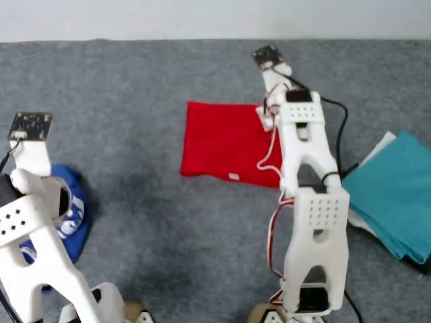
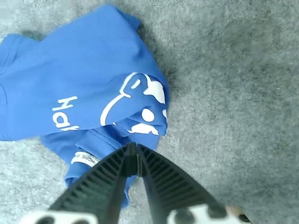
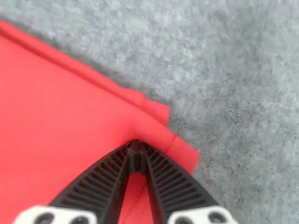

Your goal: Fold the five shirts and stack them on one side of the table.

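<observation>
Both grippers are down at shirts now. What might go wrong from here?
1. The right gripper is shut on the red shirt close to its corner; such a small bite may slip when pulled.
2. The blue shirt lies bunched under the shut left gripper; a grab there could catch several layers and fold crooked.
3. The teal stack sits near the right arm; a wide swing might nudge it.

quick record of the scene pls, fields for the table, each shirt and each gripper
table: grey, fuzzy
red shirt: folded flat, mid-table
blue shirt: crumpled, near the table's edge
teal shirt: folded, at the opposite edge
left gripper: jaws shut, over blue shirt
right gripper: jaws shut on red shirt's edge
</observation>
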